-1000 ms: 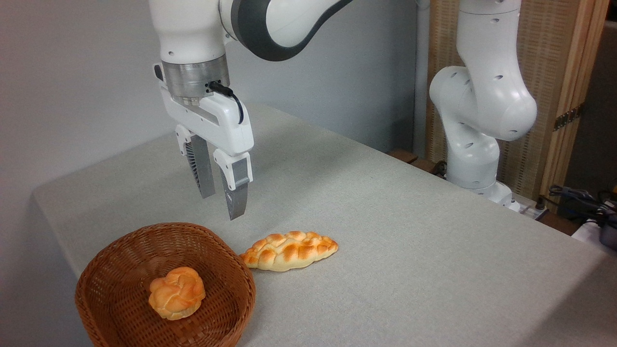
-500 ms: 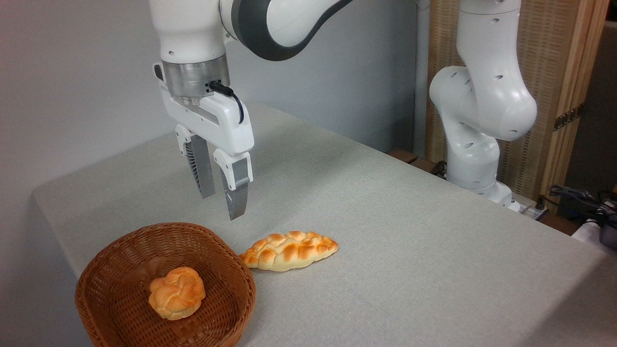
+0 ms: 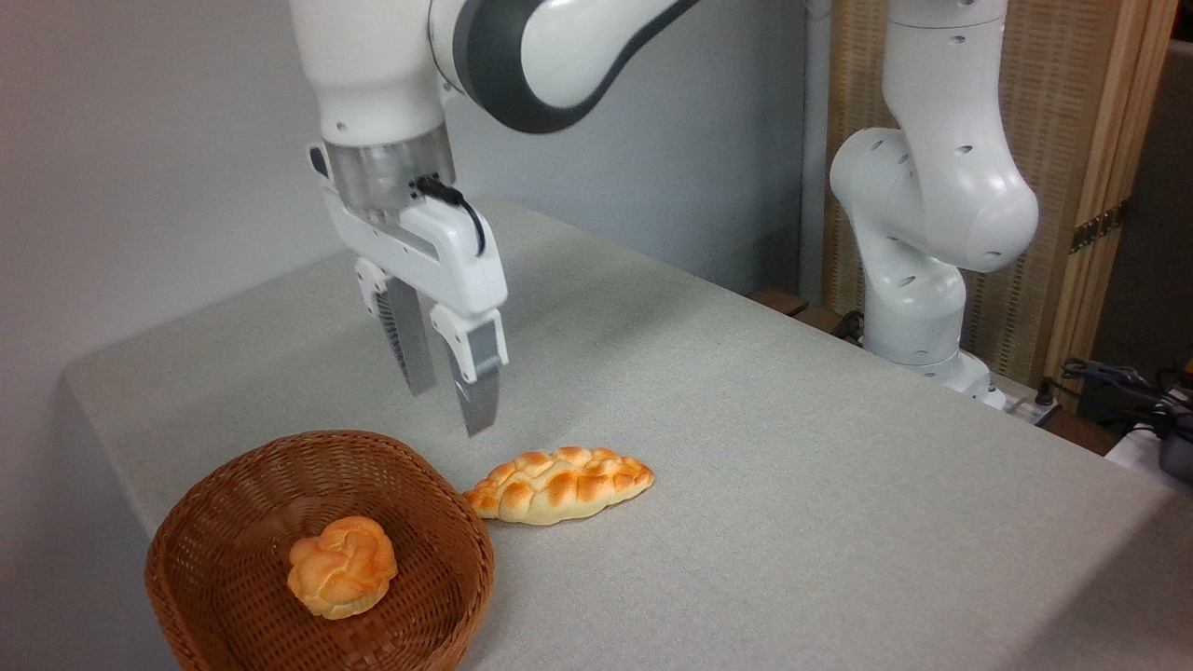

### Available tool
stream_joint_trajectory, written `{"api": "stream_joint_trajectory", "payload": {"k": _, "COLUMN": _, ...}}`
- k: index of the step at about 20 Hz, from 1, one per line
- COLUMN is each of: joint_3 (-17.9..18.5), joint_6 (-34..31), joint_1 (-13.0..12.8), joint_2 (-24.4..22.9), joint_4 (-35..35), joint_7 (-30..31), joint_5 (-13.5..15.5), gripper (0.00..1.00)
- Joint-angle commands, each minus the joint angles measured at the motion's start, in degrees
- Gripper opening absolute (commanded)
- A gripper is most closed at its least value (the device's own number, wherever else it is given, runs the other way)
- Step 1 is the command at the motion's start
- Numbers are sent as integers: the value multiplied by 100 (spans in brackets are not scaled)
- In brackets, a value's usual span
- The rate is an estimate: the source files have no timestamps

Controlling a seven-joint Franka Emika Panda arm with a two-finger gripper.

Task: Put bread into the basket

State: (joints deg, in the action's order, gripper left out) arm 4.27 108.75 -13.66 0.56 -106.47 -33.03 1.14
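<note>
Camera view: the bread [image 3: 557, 485] lies on the counter [image 3: 792, 485], its left tip touching the basket [image 3: 233, 485], not yet inside. The tool [image 3: 450, 410] hangs above it, released and empty, so grasping and placing remain.

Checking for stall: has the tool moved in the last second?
Yes. The tool has shifted right and slightly down in the picture, toward the bread, which lies unmoved beside the basket.
</note>
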Motion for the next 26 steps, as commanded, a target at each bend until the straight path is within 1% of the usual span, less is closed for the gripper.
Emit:
{"api": "stream_joint_trajectory", "payload": {"k": 1, "joint_3": 240, "joint_6": -20, "joint_1": 47, "joint_2": -48, "joint_4": -435, "joint_7": -544, "joint_5": 18, "gripper": 100}}
{"api": "stream_joint_trajectory", "payload": {"k": 3, "joint_3": 381, "joint_6": -29, "joint_1": 47, "joint_2": -65, "joint_4": -558, "joint_7": -1316, "joint_5": 18, "gripper": 100}}
{"api": "stream_joint_trajectory", "payload": {"k": 5, "joint_3": 390, "joint_6": -38, "joint_1": 47, "joint_2": -65, "joint_4": -716, "joint_7": -1924, "joint_5": 18, "gripper": 100}}
{"api": "stream_joint_trajectory", "payload": {"k": 9, "joint_3": 399, "joint_6": -20, "joint_1": 47, "joint_2": -39, "joint_4": -927, "joint_7": -2383, "joint_5": 18, "gripper": 100}}
{"api": "stream_joint_trajectory", "payload": {"k": 15, "joint_3": 399, "joint_6": 226, "joint_1": 30, "joint_2": 31, "joint_4": -1068, "joint_7": -2498, "joint_5": 18, "gripper": 100}}
{"api": "stream_joint_trajectory", "payload": {"k": 18, "joint_3": 408, "joint_6": 235, "joint_1": 30, "joint_2": 75, "joint_4": -1130, "joint_7": -2551, "joint_5": 18, "gripper": 100}}
{"api": "stream_joint_trajectory", "payload": {"k": 21, "joint_3": 355, "joint_6": 243, "joint_1": -5, "joint_2": 224, "joint_4": -1121, "joint_7": -2551, "joint_5": 18, "gripper": 100}}
{"api": "stream_joint_trajectory", "payload": {"k": 26, "joint_3": 355, "joint_6": 252, "joint_1": -5, "joint_2": 234, "joint_4": -1121, "joint_7": -2551, "joint_5": 18, "gripper": 100}}
